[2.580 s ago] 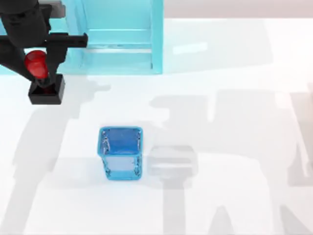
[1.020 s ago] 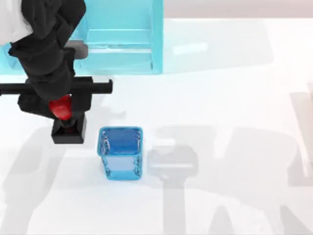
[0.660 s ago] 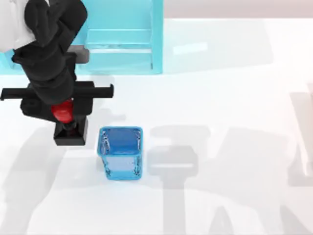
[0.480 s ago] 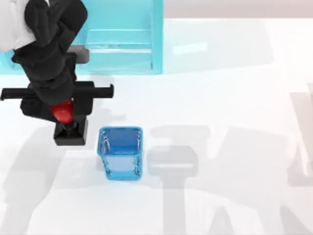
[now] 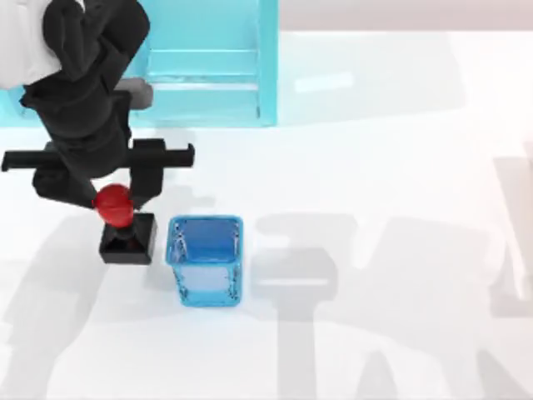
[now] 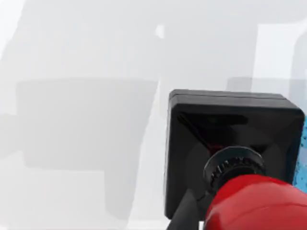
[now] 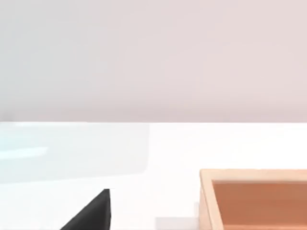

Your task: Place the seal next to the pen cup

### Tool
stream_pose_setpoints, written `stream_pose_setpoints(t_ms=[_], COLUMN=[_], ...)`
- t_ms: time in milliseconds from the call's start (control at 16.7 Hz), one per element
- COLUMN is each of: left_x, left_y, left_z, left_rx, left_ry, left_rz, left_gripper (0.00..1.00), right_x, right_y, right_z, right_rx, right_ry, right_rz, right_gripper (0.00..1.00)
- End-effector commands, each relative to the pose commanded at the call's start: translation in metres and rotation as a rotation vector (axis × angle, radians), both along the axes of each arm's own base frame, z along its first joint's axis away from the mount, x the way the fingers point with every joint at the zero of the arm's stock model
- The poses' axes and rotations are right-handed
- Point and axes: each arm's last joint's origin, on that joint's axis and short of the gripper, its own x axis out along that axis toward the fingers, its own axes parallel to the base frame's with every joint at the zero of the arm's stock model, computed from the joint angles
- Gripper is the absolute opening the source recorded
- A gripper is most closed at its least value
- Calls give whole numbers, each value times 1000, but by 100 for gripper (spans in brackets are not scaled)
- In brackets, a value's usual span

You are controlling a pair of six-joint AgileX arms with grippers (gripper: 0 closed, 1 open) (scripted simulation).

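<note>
The seal (image 5: pixel 127 236), a black square block with a round red knob, stands on the table just left of the pen cup (image 5: pixel 206 260), a small gap between them. The pen cup is a square translucent blue cup, upright. My left gripper (image 5: pixel 104 179) hovers just behind and above the seal, open, its fingers (image 5: pixel 150 173) spread wide of the knob. The left wrist view looks down on the seal (image 6: pixel 230 143), no finger touching it, with a sliver of the blue cup (image 6: pixel 302 158) beside it. A black part of my right gripper (image 7: pixel 93 213) shows in the right wrist view, parked.
A large cyan shelf unit (image 5: pixel 208 67) stands at the back left, close behind my left arm. A wooden box (image 7: pixel 254 201) sits near the right gripper. White tabletop spreads to the right of the cup and in front of it.
My left gripper carried the seal from the back left down to the cup's left side. In the last half second it let go; the seal dropped clear and the knob now shows whole.
</note>
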Motion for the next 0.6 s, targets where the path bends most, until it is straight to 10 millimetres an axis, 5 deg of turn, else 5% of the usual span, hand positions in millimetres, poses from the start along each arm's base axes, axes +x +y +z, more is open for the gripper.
stream_pose_setpoints(t_ms=[240, 600], left_x=[0, 0], left_y=[0, 0], left_z=[0, 0], left_rx=[0, 0], left_ry=[0, 0], left_rz=[0, 0], left_gripper=[98, 100], right_x=[0, 0], right_y=[0, 0], right_z=[0, 0], right_rx=[0, 0], right_ry=[0, 0], right_rz=[0, 0], right_gripper=[100, 100])
